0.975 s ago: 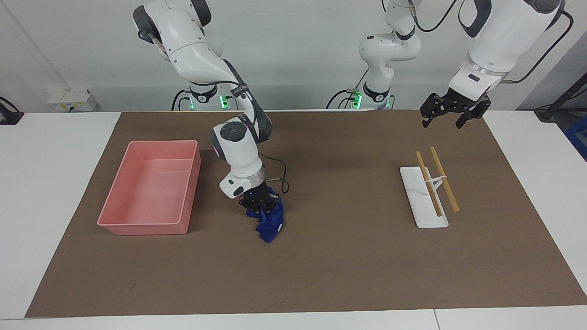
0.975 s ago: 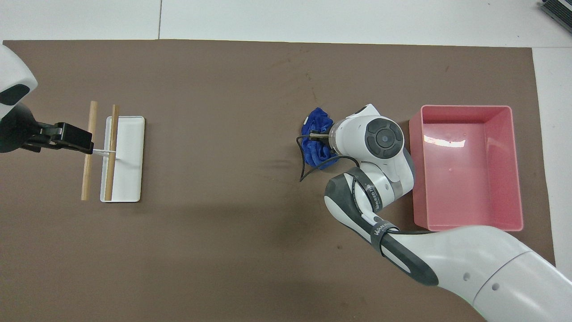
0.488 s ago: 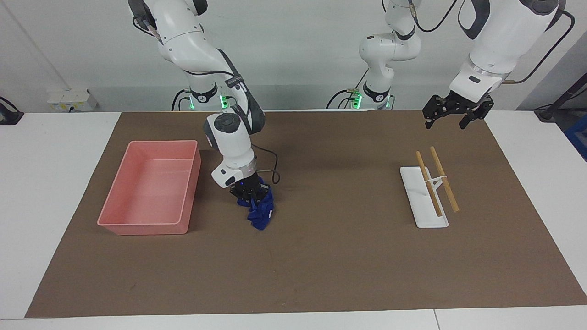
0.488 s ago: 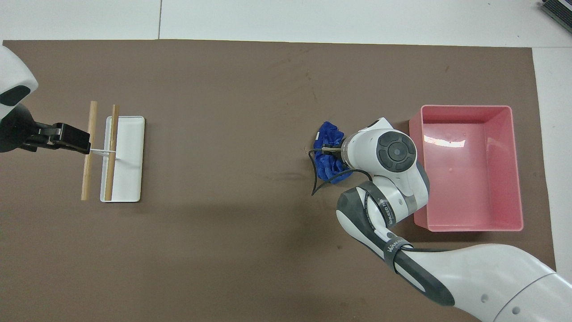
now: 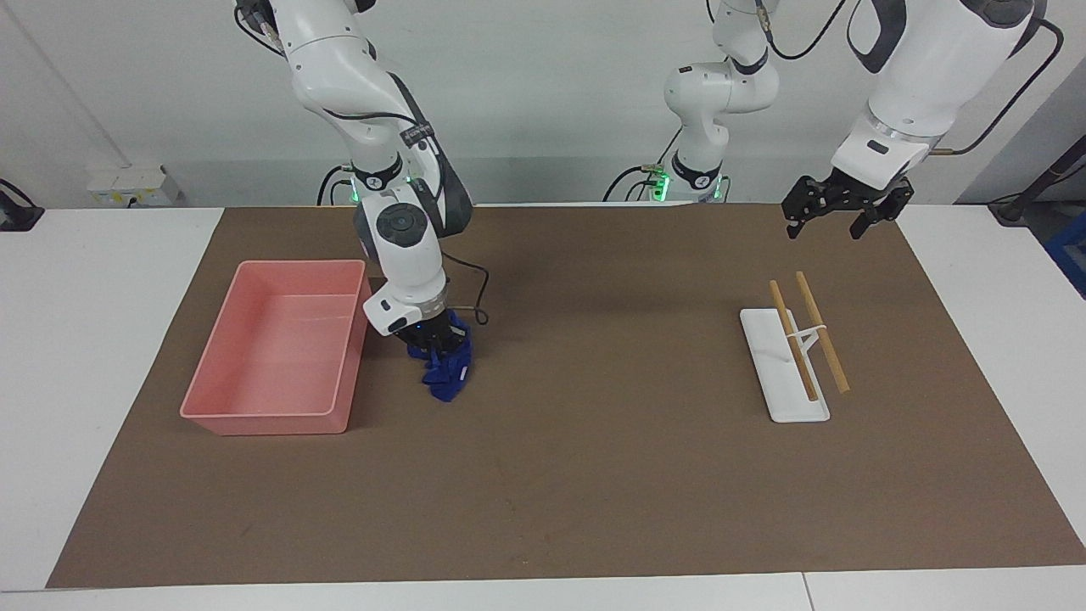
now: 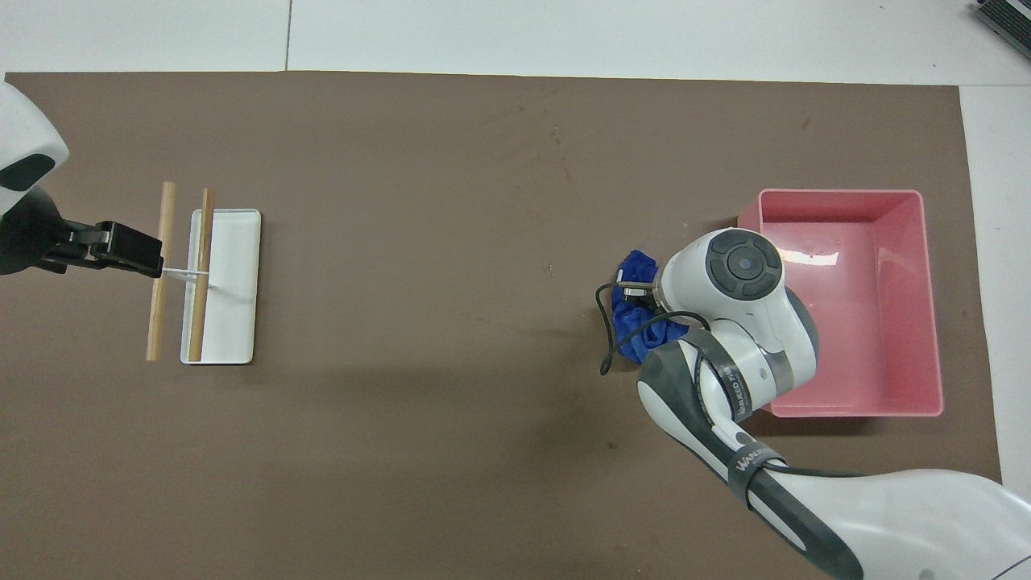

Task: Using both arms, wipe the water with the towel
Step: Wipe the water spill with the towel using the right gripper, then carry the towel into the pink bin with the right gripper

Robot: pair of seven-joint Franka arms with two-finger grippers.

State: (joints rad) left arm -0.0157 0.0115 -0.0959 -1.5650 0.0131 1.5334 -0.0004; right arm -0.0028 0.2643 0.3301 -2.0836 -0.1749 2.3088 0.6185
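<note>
The royal-blue towel [image 5: 447, 375] [image 6: 631, 322] hangs bunched from my right gripper [image 5: 434, 351], which is shut on its upper part, just beside the pink tub's wall. The towel's lower end touches the brown mat [image 5: 594, 458]. In the overhead view the right wrist hides most of that gripper. My left gripper [image 5: 821, 229] [image 6: 138, 251] hangs open and empty in the air, toward the left arm's end of the table, over the mat beside the wooden sticks. I cannot make out the water on the mat.
A pink plastic tub [image 5: 280, 266] [image 6: 838, 194] stands empty toward the right arm's end. A white tray [image 5: 785, 403] [image 6: 238, 242] with two wooden sticks [image 5: 823, 335] [image 6: 163, 274] on a small rack lies toward the left arm's end.
My right gripper has carried the towel toward the pink tub and nearer to the robots. The left gripper has stayed almost still, open.
</note>
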